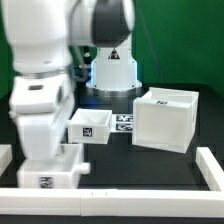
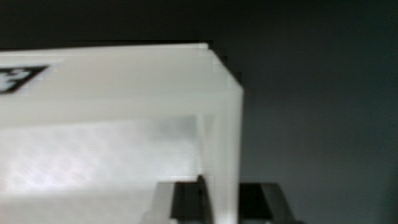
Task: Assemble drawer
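Observation:
The large white cube casing (image 1: 165, 120) stands on the dark table at the exterior view's right, its open side up. One small white tray (image 1: 88, 125) with a square tag stands left of it, free. A second white tray (image 1: 55, 172) with a tag sits at the front left under my arm. My gripper (image 1: 45, 140) is above it, with the fingertips hidden there. In the wrist view the gripper (image 2: 224, 196) has a dark finger (image 2: 187, 202) on each side of this tray's thin wall (image 2: 221, 140), pressed against it. A tag corner (image 2: 18, 78) shows on that tray.
The marker board (image 1: 125, 122) lies flat between the free tray and the casing. The robot's white base (image 1: 110, 72) stands behind them. A white rail (image 1: 150, 176) runs along the front edge and another rail (image 1: 212, 162) along the right side.

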Robot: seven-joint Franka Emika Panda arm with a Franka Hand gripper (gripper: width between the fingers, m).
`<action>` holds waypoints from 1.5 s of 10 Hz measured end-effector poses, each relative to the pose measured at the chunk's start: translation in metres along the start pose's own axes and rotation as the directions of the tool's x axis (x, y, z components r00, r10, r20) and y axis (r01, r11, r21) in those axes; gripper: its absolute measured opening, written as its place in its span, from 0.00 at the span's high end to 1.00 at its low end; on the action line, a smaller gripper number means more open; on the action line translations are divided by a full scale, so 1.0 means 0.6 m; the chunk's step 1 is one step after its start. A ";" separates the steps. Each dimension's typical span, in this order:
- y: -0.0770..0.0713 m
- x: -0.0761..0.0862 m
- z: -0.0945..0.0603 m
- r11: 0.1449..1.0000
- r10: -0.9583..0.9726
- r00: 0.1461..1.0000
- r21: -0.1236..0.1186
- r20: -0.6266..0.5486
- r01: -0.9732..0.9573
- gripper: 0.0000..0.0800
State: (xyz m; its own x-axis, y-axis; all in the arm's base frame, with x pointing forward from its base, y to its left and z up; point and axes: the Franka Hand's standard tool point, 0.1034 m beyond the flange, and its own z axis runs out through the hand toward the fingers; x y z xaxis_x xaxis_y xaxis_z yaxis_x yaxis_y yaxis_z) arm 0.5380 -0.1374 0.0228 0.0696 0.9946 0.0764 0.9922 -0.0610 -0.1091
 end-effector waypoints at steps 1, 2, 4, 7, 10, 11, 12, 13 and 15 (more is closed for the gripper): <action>0.004 -0.014 0.000 1.000 0.007 1.000 -0.009 0.000 -0.007 0.94; 0.006 -0.016 0.000 1.000 0.024 1.000 -0.015 0.001 -0.024 0.94; 0.006 -0.015 -0.001 0.999 0.033 0.999 -0.016 0.001 -0.033 0.94; 0.003 0.000 -0.024 0.999 0.042 0.999 -0.026 0.003 -0.042 0.94; -0.027 0.054 -0.110 0.987 0.144 0.989 -0.074 0.025 -0.142 0.43; -0.035 0.080 -0.130 0.969 0.225 0.974 -0.109 0.018 -0.222 0.43; -0.048 0.114 -0.124 0.945 0.300 0.954 -0.135 0.007 -0.297 0.24; -0.053 0.113 -0.118 0.960 0.256 0.967 -0.119 0.015 -0.252 0.24; -0.052 0.109 -0.118 0.958 0.262 0.965 -0.121 0.014 -0.259 0.20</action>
State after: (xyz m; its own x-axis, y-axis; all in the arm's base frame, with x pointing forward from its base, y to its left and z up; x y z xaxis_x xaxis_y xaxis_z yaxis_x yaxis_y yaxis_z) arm 0.5191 -0.0762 0.1011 0.3258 0.9449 0.0313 0.9454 -0.3259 -0.0049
